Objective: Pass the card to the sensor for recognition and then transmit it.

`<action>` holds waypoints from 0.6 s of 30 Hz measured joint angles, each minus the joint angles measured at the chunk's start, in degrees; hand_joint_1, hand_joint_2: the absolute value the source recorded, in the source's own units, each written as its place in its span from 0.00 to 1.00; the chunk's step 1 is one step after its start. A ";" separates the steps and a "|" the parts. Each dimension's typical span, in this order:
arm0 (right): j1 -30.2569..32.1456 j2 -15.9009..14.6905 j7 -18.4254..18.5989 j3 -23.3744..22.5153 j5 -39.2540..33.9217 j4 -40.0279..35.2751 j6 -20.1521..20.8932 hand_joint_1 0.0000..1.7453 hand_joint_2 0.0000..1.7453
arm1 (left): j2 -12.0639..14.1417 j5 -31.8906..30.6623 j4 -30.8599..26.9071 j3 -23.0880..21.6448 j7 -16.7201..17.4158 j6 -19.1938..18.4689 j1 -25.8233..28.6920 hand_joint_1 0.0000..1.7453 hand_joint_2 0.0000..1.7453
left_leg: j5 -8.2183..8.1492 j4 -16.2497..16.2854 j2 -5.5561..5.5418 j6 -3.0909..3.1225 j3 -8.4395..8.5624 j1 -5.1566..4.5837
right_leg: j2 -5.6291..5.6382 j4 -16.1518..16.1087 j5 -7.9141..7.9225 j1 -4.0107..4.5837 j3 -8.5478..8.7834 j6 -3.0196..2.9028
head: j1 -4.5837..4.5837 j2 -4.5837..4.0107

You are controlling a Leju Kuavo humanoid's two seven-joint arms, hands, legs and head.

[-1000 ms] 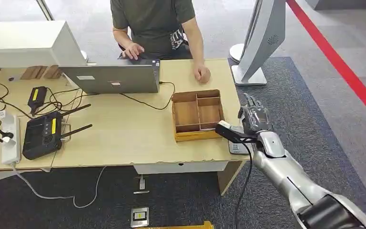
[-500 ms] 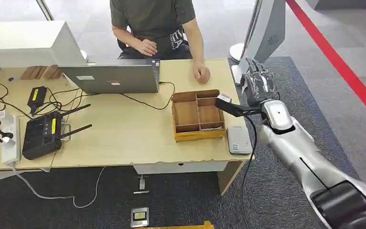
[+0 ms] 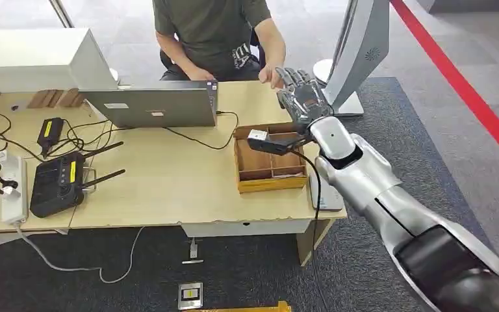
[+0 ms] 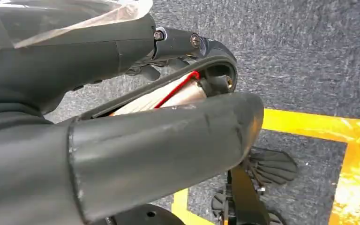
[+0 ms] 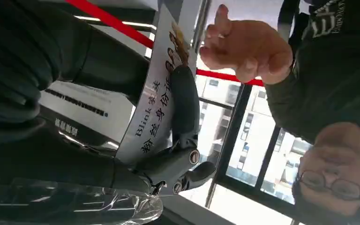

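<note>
Looking down from the head camera, I have the wooden surface across most of the frame, a person seated at its far edge behind an open laptop. Right arm reaches over the right end, above a partitioned wooden tray. A pale flat sensor pad lies just beside the tray, partly under the arm. A black router and loose cables sit at the left end.

Right robot hand is raised at the far edge with fingers upright, near the person's hand. From the right wrist camera I see the card, white with printed characters, pinched between thumb and finger, and the person's open hand near its far end, not touching.

Left robot hand: empty, over the floor; cannot tell whether it is open.
</note>
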 joint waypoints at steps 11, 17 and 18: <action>-1.93 3.48 0.37 1.92 -0.61 5.05 1.46 1.00 1.00 | -0.50 -0.09 0.00 -1.00 1.20 -0.61 0.20 0.00 0.00 | 0.00 0.01 0.00 0.00 0.00 -0.01 | 0.00 -0.03 0.00 -0.02 -0.01 0.00 | 0.02 0.00; -1.95 3.48 0.98 2.38 -1.14 6.13 1.20 0.86 1.00 | -0.55 0.02 0.02 -1.38 1.20 -0.61 0.20 0.00 0.00 | 0.00 0.01 0.00 0.00 0.01 -0.01 | 0.00 -0.02 0.00 -0.01 -0.01 0.00 | 0.00 0.00; -1.95 3.48 1.03 2.47 -1.16 6.26 1.20 0.15 1.00 | -0.55 0.02 0.02 -1.38 1.16 -0.61 0.19 0.00 0.00 | 0.00 0.01 0.01 0.00 0.02 -0.01 | 0.00 -0.02 0.00 -0.01 -0.02 0.00 | 0.00 0.00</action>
